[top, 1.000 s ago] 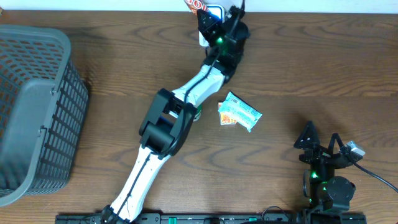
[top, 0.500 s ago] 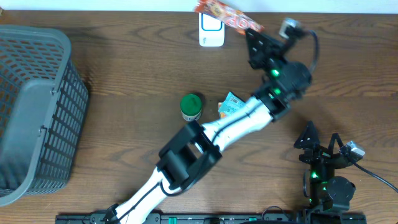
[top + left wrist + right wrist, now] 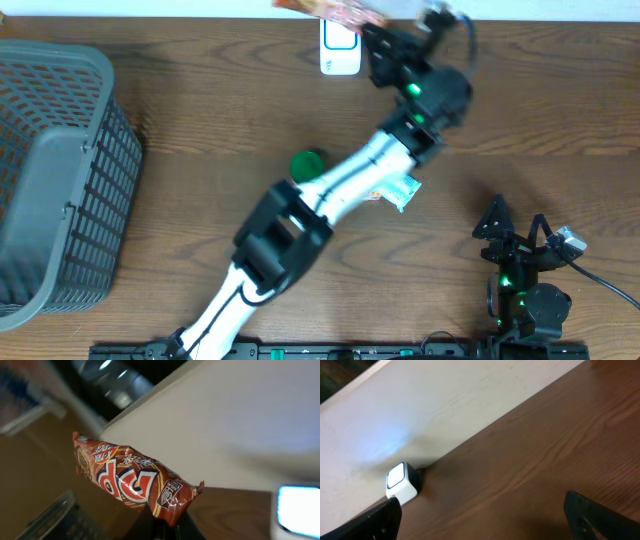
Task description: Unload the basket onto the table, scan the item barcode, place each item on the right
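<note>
The left arm (image 3: 345, 185) reaches in one long diagonal from the near edge of the table (image 3: 520, 110) to its far side, elbow (image 3: 275, 235) bent low and wrist cocked toward the wall. The left gripper (image 3: 378, 38) is clamped tight on one end of a red-brown snack bar (image 3: 330, 10), which hangs in the air at the far edge, near the lit white barcode scanner (image 3: 341, 47). Under the forearm sit a green round container (image 3: 305, 162) and a teal packet (image 3: 402, 190), both partly hidden. The right arm (image 3: 527, 300) stays folded at the near right corner, and the right gripper (image 3: 512, 228) has its fingers spread wide, holding nothing.
</note>
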Motion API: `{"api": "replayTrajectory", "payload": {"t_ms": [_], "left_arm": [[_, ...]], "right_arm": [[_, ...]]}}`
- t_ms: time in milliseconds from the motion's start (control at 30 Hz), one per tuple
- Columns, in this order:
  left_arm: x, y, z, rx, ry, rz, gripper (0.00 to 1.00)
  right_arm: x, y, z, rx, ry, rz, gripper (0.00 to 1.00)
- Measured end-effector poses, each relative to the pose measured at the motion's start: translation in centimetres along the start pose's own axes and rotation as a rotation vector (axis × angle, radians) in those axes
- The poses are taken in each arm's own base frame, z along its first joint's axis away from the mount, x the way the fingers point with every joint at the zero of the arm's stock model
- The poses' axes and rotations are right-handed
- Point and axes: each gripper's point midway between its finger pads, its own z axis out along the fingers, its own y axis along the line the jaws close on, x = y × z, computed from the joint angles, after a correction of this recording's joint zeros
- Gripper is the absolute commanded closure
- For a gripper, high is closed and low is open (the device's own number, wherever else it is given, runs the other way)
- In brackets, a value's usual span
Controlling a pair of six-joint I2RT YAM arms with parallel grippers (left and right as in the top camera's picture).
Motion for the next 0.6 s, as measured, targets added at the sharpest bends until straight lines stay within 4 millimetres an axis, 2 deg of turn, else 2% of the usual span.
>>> {"api": "replayTrajectory", "payload": {"t_ms": [167, 300, 400, 467, 533, 600], "left_arm": [[1.5, 4.1, 7.4, -0.144, 0.092, -0.114, 0.94], [3.0, 5.2, 11.4, -0.206, 0.118, -0.148, 0.93], [3.7, 3.4, 12.8, -0.149, 0.091, -0.059, 0.93], [4.6, 1.1, 13.0, -0.062, 0.076, 0.032, 0.93], [6.0, -0.8, 12.9, 0.019, 0.083, 0.122, 0.93], [8.3, -2.4, 12.7, 0.129, 0.122, 0.259, 0.93]], "right_arm": [[0.0, 0.0, 0.0, 0.000, 0.000, 0.000, 0.01], [0.0, 0.0, 0.0, 0.000, 0.000, 0.000, 0.01], [0.0, 0.0, 0.0, 0.000, -0.002, 0.000, 0.01], [-0.1, 0.0, 0.0, 0.003, -0.003, 0.000, 0.01], [-0.3, -0.3, 0.0, 0.021, -0.019, 0.000, 0.01], [-0.8, -0.7, 0.0, 0.044, -0.043, 0.002, 0.01]]}}
